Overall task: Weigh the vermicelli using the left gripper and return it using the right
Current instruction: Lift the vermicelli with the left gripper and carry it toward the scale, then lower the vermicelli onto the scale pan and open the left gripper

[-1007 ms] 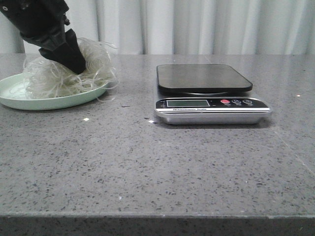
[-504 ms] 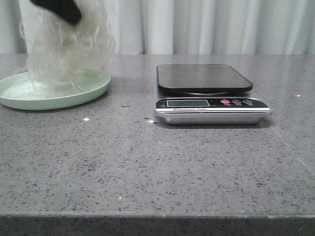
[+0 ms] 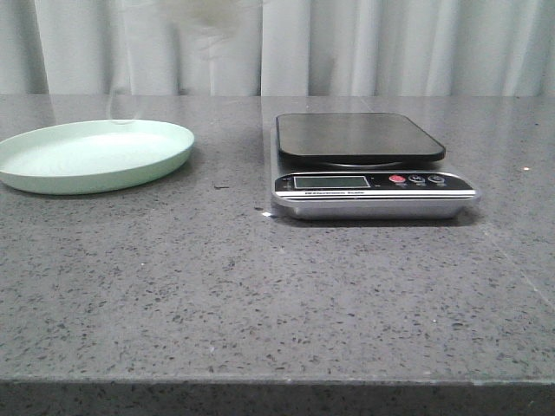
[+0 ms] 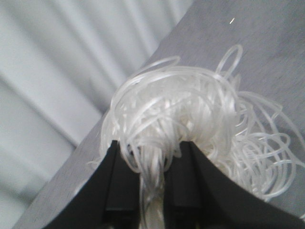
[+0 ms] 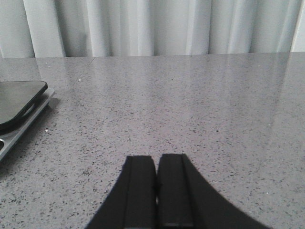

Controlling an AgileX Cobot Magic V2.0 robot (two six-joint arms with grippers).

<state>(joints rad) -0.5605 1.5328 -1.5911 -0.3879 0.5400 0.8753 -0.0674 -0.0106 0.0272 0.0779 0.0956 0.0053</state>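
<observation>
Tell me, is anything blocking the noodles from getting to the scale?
Nothing visible is. The left gripper holds the vermicelli up in the air. The table between the green plate and the scale is bare, and the scale's platform has nothing on it.

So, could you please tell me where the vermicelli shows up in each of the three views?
Front view: only a faint blurred wisp of the vermicelli at the top edge, above the bare plate.
Left wrist view: it fills the centre, pinched by the left gripper.
Right wrist view: not in it.
Shared landmark: the scale shows in the front and right wrist views.
</observation>
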